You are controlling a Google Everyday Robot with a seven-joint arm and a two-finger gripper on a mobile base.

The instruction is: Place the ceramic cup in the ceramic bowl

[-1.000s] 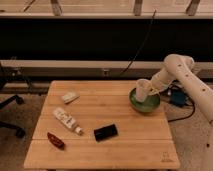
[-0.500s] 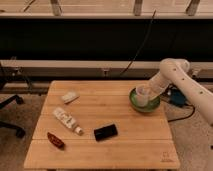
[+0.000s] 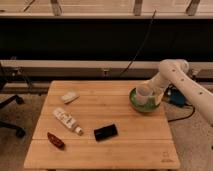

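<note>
So the ceramic cup (image 3: 144, 92) has dropped noticeably over the last second — it was held up above the rim a moment ago, and now it sits low inside the ceramic bowl (image 3: 136, 104), right of centre in the frame, near the table's (image 3: 105, 145) right edge. By the look of it, the placing is basically done, or about to be; whether the cup's base has touched the bowl's floor can't be made out from this angle.

The gripper (image 3: 151, 91) is right at the cup, over the bowl's right side, and it has let go. The white arm comes in from the right edge of the frame, bends at an elbow in the upper right, then angles down and left toward the bowl — it has tucked in lower than before.

Everything else sits well apart on the left half: a white bottle (image 3: 68, 120), a black phone-like slab (image 3: 105, 132), a red item (image 3: 55, 140), and a small pale packet (image 3: 70, 97).
</note>
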